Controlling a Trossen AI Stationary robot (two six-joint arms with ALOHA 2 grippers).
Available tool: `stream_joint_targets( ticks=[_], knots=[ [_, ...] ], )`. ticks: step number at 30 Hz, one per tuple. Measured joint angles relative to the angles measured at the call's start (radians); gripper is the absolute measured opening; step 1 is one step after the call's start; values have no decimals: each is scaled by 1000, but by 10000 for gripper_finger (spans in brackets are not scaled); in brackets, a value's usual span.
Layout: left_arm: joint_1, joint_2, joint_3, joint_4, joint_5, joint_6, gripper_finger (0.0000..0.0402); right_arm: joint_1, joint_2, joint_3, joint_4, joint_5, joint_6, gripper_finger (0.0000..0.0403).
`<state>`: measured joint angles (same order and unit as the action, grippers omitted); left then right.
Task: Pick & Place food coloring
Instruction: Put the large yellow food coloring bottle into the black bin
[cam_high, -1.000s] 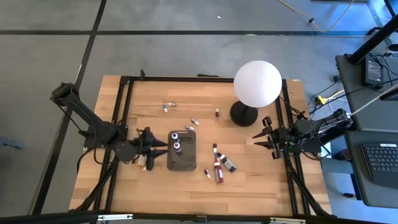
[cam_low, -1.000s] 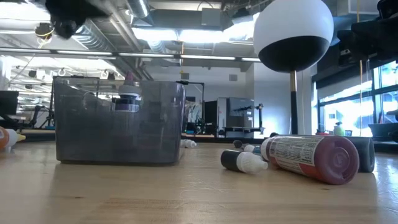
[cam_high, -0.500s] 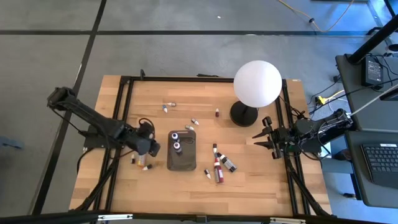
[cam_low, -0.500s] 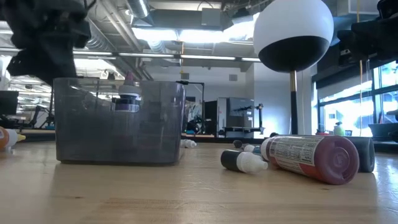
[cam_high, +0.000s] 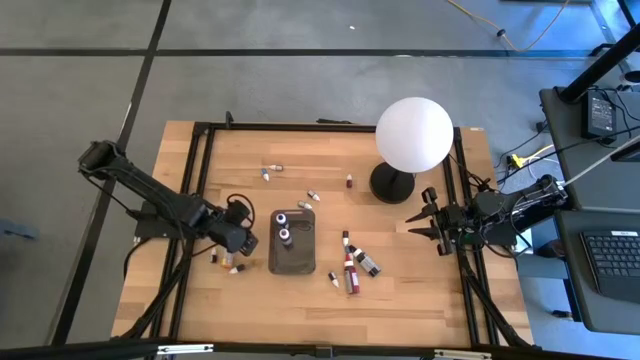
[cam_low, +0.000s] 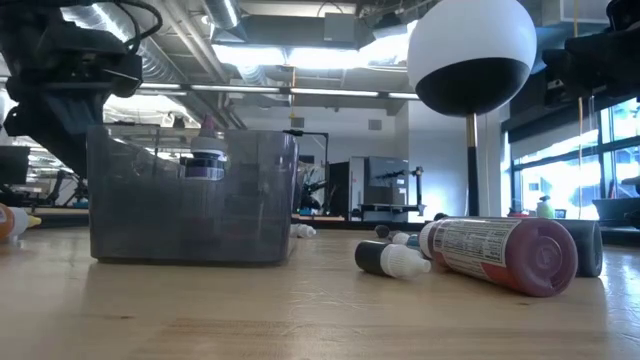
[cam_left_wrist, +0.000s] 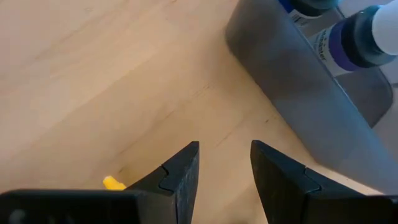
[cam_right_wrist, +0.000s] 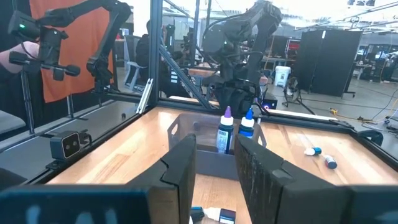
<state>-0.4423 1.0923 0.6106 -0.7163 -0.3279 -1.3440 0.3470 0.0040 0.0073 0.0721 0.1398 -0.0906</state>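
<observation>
The food coloring bottles lie scattered on the wooden table. Two stand upright in the dark grey tray (cam_high: 292, 243), one of them purple-capped (cam_left_wrist: 356, 42). Three tiny bottles (cam_high: 228, 263) lie just left of the tray, and a yellow tip (cam_left_wrist: 112, 182) shows in the left wrist view. My left gripper (cam_high: 247, 240) hovers open over bare wood beside the tray's left wall (cam_left_wrist: 292, 81), touching nothing. My right gripper (cam_high: 420, 222) waits open at the table's right edge, pointing toward the tray (cam_right_wrist: 214, 158).
A big white globe lamp (cam_high: 413, 133) stands on a black base at the far right. A large red bottle (cam_high: 351, 272) and dark ones (cam_high: 366, 263) lie right of the tray. More small bottles (cam_high: 265, 173) lie toward the far edge. A black frame borders the table.
My left gripper has come down beside the tray's left wall, as the low view shows it sinking from the top of the picture. The bottles and the tray have stayed where they were.
</observation>
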Motion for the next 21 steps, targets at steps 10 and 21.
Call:
stream_joint_targets(
  ticks=[10,21],
  knots=[
    [0,15,0,2,-123,101,141,0,0,0,-2,0,0,114],
    [0,15,-1,1,-126,101,161,0,0,0,29,189,3,114]
  ],
)
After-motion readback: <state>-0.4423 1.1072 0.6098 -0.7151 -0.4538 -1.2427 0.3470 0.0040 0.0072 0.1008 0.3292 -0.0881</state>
